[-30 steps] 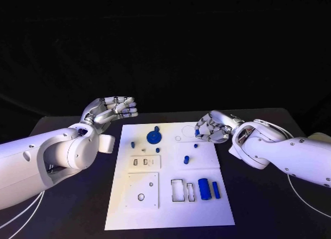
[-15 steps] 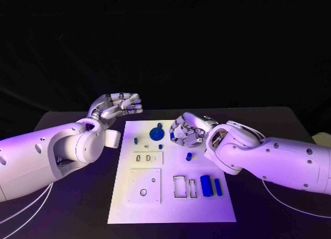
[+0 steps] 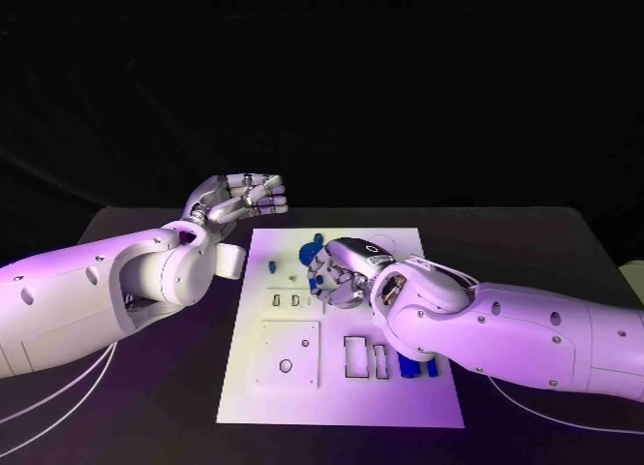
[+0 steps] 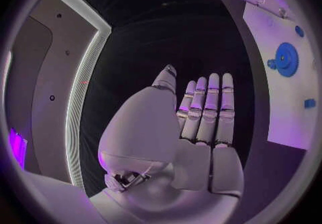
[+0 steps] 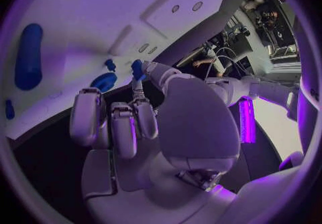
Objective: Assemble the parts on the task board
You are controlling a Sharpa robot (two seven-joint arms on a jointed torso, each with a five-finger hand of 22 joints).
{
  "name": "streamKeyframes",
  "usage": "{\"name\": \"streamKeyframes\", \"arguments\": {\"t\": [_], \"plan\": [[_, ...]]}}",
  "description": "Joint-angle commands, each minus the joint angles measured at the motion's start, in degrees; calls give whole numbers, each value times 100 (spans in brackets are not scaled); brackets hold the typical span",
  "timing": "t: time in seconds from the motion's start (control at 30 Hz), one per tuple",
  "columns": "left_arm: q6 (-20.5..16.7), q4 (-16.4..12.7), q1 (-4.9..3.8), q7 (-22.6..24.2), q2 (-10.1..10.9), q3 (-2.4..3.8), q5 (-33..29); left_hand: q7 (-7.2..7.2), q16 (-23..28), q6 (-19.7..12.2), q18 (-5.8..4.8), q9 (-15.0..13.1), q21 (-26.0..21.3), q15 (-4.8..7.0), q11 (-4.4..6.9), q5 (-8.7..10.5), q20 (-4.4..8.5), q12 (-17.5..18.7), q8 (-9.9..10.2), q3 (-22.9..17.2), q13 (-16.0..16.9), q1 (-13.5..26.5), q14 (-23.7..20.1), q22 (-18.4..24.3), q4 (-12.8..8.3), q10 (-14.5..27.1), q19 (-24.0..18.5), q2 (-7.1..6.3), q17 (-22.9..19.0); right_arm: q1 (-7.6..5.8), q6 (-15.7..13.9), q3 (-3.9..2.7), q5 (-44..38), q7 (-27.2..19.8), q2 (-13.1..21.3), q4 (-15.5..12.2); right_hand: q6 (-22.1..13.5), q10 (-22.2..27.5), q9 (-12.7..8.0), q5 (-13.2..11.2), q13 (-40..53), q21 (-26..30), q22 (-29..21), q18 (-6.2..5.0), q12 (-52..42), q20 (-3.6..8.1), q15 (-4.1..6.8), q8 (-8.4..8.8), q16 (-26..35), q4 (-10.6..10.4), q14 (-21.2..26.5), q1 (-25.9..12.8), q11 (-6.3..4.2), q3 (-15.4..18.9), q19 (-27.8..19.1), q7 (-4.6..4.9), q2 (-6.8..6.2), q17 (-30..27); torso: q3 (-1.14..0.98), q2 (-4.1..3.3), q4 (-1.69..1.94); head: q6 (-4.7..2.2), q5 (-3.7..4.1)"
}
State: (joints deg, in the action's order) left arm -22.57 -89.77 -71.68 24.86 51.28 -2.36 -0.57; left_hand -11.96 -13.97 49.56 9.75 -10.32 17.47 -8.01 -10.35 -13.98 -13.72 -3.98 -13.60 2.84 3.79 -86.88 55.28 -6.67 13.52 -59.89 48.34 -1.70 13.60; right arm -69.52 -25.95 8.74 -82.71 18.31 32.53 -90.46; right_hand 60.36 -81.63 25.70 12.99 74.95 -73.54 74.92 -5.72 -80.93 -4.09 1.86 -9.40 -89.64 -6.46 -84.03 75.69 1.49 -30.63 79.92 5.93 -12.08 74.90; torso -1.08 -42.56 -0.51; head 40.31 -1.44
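Reaching: we bring right hand, holding a small blue part, over task board.
Done: blue gear seated.
Left: blue cylinder loose.
Left hand: part open, empty.

dim room, wrist views bent at rim

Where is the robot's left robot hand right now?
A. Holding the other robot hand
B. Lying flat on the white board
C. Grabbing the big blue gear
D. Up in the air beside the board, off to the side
D: the left robot hand is raised beside the far corner of the task board, touching no part, while the blue gear lies on the board away from it.
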Motion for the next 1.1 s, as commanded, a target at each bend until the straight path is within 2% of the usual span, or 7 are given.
{"name": "streamKeyframes", "arguments": {"t": [0.03,0.17,0.47,0.7,0.83,1.1], "plan": [[103,9,-3,21,-25,3,-16,-15,35,-31,54,-5,-30,-6,19,36,-44,20,30,16,7,-65,-30,5,-11,30,-12,15,5,57,196,11,-338,253,-99,53,11,-3,-6,33,325,20,14,101,33,18,46,-39,-36,1,-597,-50,-9,-28,-4,-5,22,1510,-7,-4,5,43,-83],[102,26,-3,19,-37,3,-16,-15,35,-31,54,-5,-30,-6,19,36,-44,20,30,16,7,-65,-30,5,-11,30,-12,15,5,110,243,18,-398,286,-193,92,7,-5,-2,35,327,21,14,101,32,19,46,-40,-36,0,-597,-68,-9,-27,-3,-5,16,1510,-12,-5,3,76,-147],[104,39,-3,16,-54,3,-16,-15,35,-31,54,-5,-30,-6,19,36,-44,20,30,16,7,-65,-30,5,-11,30,-12,15,5,196,300,30,-502,336,-322,173,2,-9,7,38,331,27,12,100,29,20,47,-42,-36,-4,-597,-111,-10,-24,-3,-6,7,1510,-9,-12,4,144,-271],[104,41,-4,13,-51,3,-16,-15,35,-31,54,-5,-30,-6,19,36,-44,20,30,16,7,-65,-30,5,-11,30,-12,15,5,217,317,33,-566,373,-347,217,-5,-6,15,34,326,35,8,99,34,21,47,-44,-36,-3,-597,-146,-10,-17,-6,-6,-12,1510,-3,-5,2,171,-290],[103,43,-4,12,-47,3,-16,-15,35,-31,54,-5,-30,-6,19,36,-44,20,30,16,7,-65,-30,5,-11,30,-12,15,5,221,321,33,-583,376,-352,228,-11,-4,18,32,323,44,2,97,36,21,47,-44,-36,-1,-597,-164,-10,-14,-10,-6,-23,1510,-6,-6,-1,182,-310],[102,50,-4,10,-40,3,-16,-15,35,-31,54,-5,-30,-6,19,36,-44,20,30,16,7,-65,-30,5,-11,30,-12,15,5,225,368,34,-585,363,-375,254,-41,4,31,17,314,60,-6,95,45,22,46,-37,-36,-1,-597,-245,-8,2,-13,-1,-68,1510,-3,-5,1,182,-325]]}}
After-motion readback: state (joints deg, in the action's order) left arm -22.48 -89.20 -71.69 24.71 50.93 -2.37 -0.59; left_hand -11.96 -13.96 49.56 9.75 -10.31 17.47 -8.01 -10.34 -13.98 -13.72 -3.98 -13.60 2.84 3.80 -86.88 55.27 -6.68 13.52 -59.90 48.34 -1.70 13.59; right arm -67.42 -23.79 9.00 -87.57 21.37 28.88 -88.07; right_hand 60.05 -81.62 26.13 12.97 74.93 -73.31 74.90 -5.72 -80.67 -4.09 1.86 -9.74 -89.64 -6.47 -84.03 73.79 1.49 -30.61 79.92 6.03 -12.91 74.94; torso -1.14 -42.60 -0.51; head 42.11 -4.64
